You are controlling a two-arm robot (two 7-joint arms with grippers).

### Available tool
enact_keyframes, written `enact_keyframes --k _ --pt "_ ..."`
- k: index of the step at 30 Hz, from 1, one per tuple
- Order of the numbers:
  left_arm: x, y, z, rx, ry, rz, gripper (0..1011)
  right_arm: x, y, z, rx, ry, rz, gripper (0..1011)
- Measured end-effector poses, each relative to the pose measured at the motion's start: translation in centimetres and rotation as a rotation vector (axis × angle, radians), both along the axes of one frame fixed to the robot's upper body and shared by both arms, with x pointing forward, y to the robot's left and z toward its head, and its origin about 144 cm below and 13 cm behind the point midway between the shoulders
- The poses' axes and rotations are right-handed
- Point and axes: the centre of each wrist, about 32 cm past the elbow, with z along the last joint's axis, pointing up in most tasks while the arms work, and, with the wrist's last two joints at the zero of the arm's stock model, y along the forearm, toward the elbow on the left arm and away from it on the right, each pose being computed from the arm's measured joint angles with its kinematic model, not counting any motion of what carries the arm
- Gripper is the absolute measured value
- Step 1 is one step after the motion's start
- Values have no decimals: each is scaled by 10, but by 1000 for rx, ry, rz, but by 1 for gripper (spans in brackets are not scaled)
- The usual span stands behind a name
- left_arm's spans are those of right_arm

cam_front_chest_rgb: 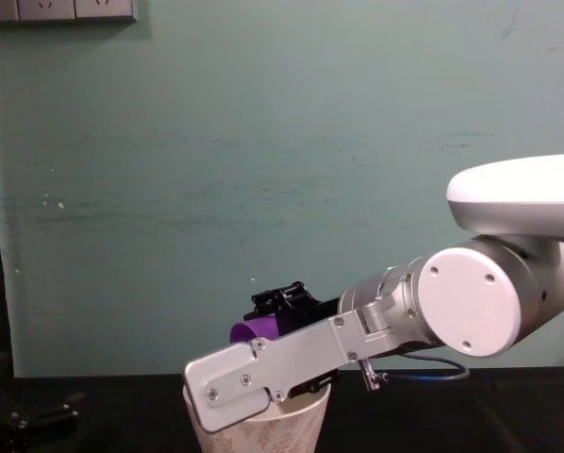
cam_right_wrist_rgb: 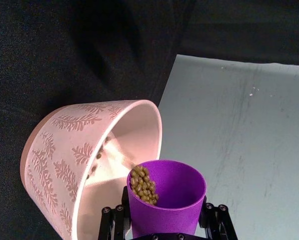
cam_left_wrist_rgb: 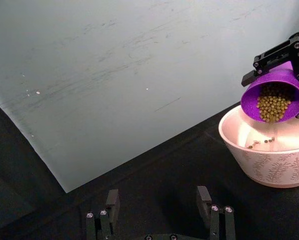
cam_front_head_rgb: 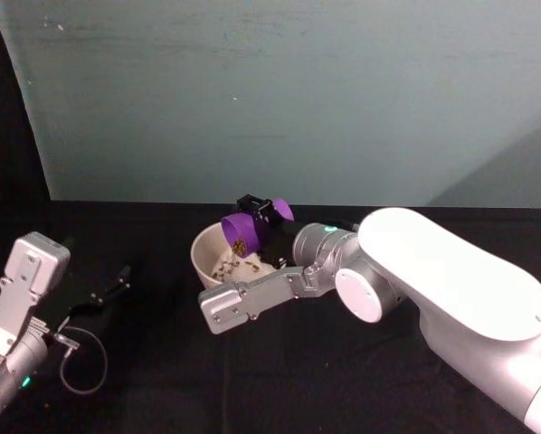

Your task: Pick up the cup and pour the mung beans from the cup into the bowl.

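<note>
Right gripper [cam_front_head_rgb: 263, 215] is clamped on the cup [cam_front_head_rgb: 245, 231], one finger on each side of its body. The cup is tipped well over, mouth angled down into the bowl [cam_front_head_rgb: 204, 260], lip over the bowl's far side. Mung beans [cam_left_wrist_rgb: 272, 102] are heaped at the low lip. A few lie on the bowl's floor. The bowl stands near the table's [cam_front_head_rgb: 279, 389] far edge, about mid-width.

I read the pour as early. I would roll the wrist on slowly and hold the lip inside the rim line. I would not touch the rim, since the bowl may shift.

Left gripper [cam_left_wrist_rgb: 157, 207] is parked by the left edge, fingers spread, empty.
</note>
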Motion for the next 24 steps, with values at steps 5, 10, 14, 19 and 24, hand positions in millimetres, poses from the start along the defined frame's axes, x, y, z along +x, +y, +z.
enact_keyframes --k 5,10,14,19,24 --pt "0 0 0 0 0 0 1011 -1 2 0 -13 -9 1 733" --pt "0 0 0 0 0 0 1011 -1 3 0 -20 -16 3 732" --pt "0 0 0 0 0 0 1012 -2 3 0 -22 -20 5 733" --pt "0 0 0 0 0 0 1011 -2 3 -1 -26 -22 11 733" --pt "0 0 0 0 0 0 1011 -2 4 -1 -29 -25 14 733"
